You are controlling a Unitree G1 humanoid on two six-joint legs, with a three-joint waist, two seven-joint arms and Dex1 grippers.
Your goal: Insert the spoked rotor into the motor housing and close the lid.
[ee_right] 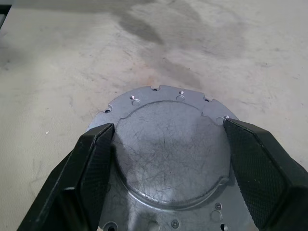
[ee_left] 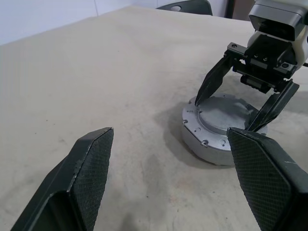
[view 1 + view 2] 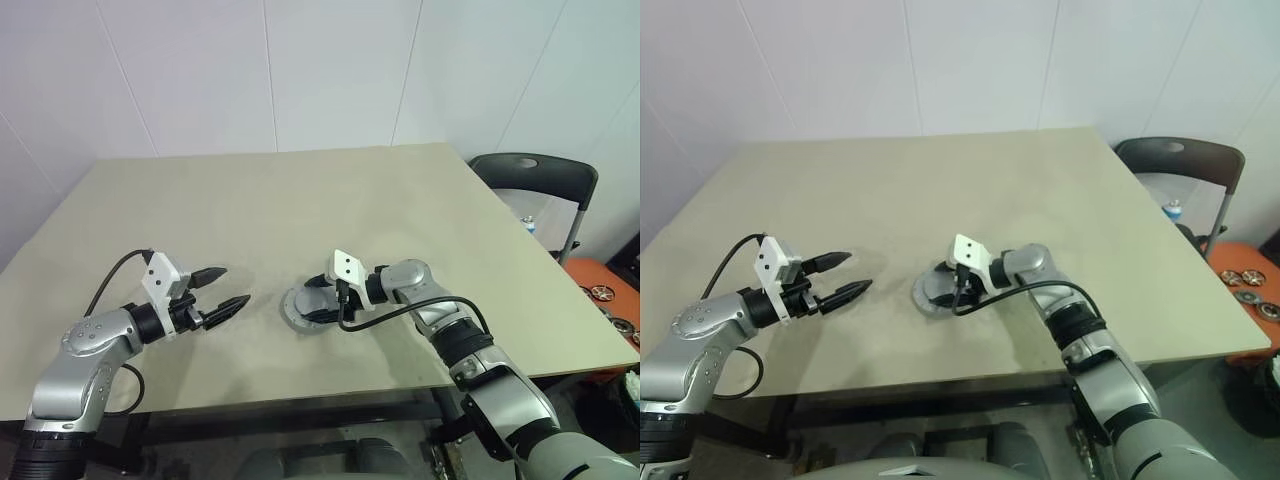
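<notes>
Lid-closing step: the lid [image 1: 168, 159] sits on the motor housing [image 2: 211, 144] at tabletop [image 3: 300, 200] centre, right end effector [image 3: 318, 300] closed on it, left end effector [image 3: 222, 290] open, apart at left; next, seating likely needs downward pressure.

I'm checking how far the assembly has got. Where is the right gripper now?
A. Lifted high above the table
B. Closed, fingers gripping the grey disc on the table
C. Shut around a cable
B: the right gripper is closed, its fingers gripping the lid on the table.
</notes>
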